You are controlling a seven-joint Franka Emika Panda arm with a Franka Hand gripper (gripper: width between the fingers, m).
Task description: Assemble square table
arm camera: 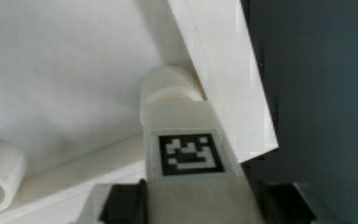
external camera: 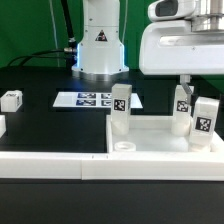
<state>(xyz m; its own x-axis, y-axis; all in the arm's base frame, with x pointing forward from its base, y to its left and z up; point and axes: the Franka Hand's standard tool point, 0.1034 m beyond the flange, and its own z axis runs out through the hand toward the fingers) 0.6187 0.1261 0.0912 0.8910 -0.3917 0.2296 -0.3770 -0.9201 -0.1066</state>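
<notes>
Claw (arm camera: pixel 202 204) looks clamped on the flat sides of one leg (arm camera: pixel 190 125), which stands upright at a corner of the slab (external camera: pixel 150 132), right by its edge. The leg's a short white block of smooth hard plastic with a printed tag, so I'd guess light, stiff and a bit slick. Grip the flat faces. The slab's broad and rigid, with round sockets. A spare leg (external camera: pixel 12 99) sits on the table (external camera: pixel 50 125), well off the slab.

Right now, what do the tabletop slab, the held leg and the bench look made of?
Square tabletop: probably rigid white plastic, matte, with a moulded round socket. Leg in the hand: same smooth white plastic look, printed black-and-white tag. Bench surface: black, matte; material unclear.
</notes>
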